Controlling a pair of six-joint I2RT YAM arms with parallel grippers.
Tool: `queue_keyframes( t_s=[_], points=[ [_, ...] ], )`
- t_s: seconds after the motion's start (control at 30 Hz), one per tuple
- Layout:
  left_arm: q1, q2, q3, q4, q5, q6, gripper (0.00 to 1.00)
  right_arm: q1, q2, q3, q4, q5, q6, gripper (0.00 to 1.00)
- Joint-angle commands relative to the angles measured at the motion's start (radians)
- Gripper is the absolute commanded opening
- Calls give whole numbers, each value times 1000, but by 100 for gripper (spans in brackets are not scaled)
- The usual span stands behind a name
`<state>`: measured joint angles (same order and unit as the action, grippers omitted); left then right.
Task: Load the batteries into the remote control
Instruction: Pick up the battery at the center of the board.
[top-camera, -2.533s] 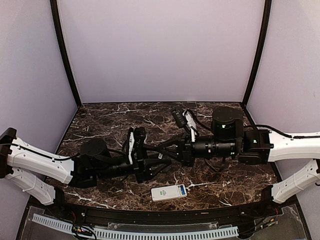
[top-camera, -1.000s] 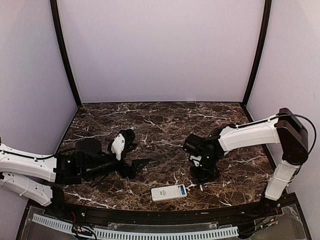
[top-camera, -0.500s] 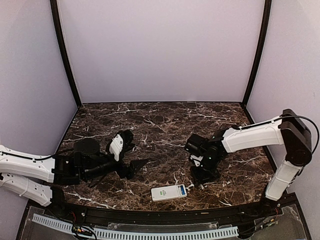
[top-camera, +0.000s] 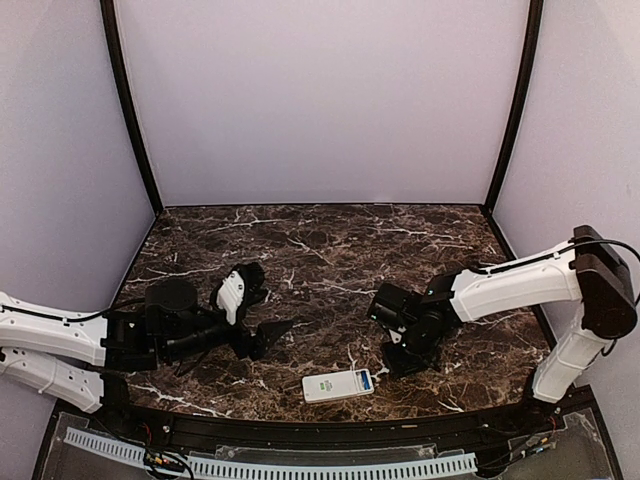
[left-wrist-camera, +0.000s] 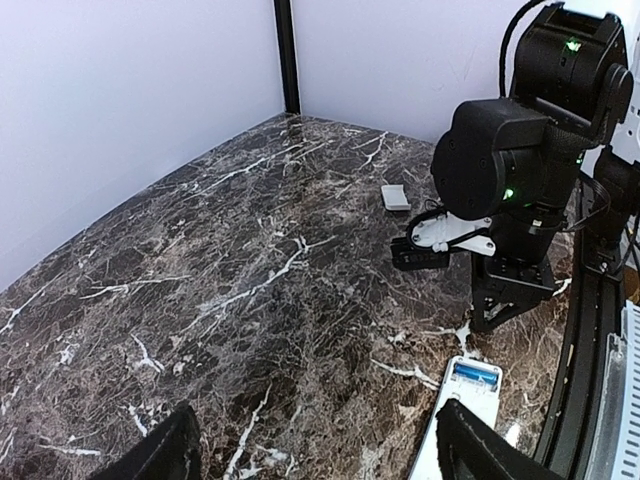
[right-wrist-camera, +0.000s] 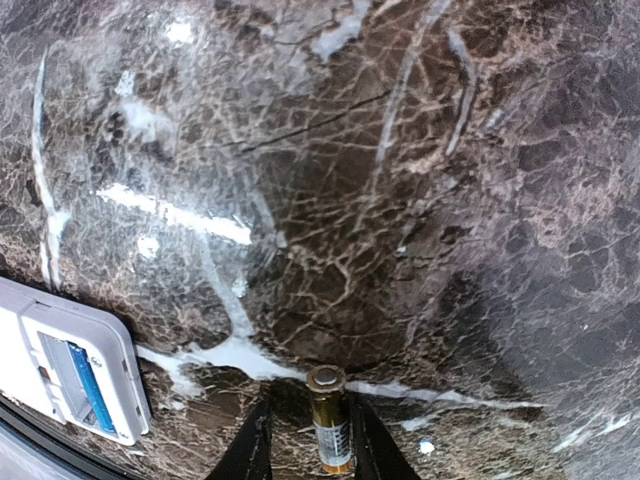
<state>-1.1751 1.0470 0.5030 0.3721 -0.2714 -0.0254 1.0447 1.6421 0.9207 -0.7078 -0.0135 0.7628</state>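
Observation:
The white remote control (top-camera: 338, 385) lies back-up near the table's front edge, its compartment open at the right end with one blue battery (top-camera: 366, 380) inside. The left wrist view shows the remote control (left-wrist-camera: 455, 430) and that blue cell (left-wrist-camera: 476, 375); so does the right wrist view, remote control (right-wrist-camera: 40, 350) and cell (right-wrist-camera: 85, 385). My right gripper (right-wrist-camera: 308, 405) points down at the table just right of the remote, jaws slightly open around a gold battery (right-wrist-camera: 330, 430), with a gap showing on each side. My left gripper (left-wrist-camera: 320, 460) hovers wide open left of the remote, holding nothing.
A small pale rectangular piece (left-wrist-camera: 396, 197) lies on the dark marble table (top-camera: 300, 250) beyond the right arm (left-wrist-camera: 510, 170). Purple walls close in the back and both sides. A black rail (top-camera: 300, 430) runs along the front edge.
Both arms have pulled apart from the table's middle. Over the last second the right gripper shifted slightly right and its jaws began closing; the left arm barely moved.

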Motion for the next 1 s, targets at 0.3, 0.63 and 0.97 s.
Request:
queue_keyframes(
  t_s=[0.3, 0.63, 0.97],
  points=[
    [2, 149, 32, -199, 259, 206, 80, 57, 23, -78, -71, -26, 73, 16],
    [-43, 363, 138, -319, 348, 320, 86, 68, 7, -106, -28, -43, 88, 0],
    [-73, 549, 206, -306, 372, 386, 98, 69, -30, -95, -19, -53, 80, 0]
  ],
)
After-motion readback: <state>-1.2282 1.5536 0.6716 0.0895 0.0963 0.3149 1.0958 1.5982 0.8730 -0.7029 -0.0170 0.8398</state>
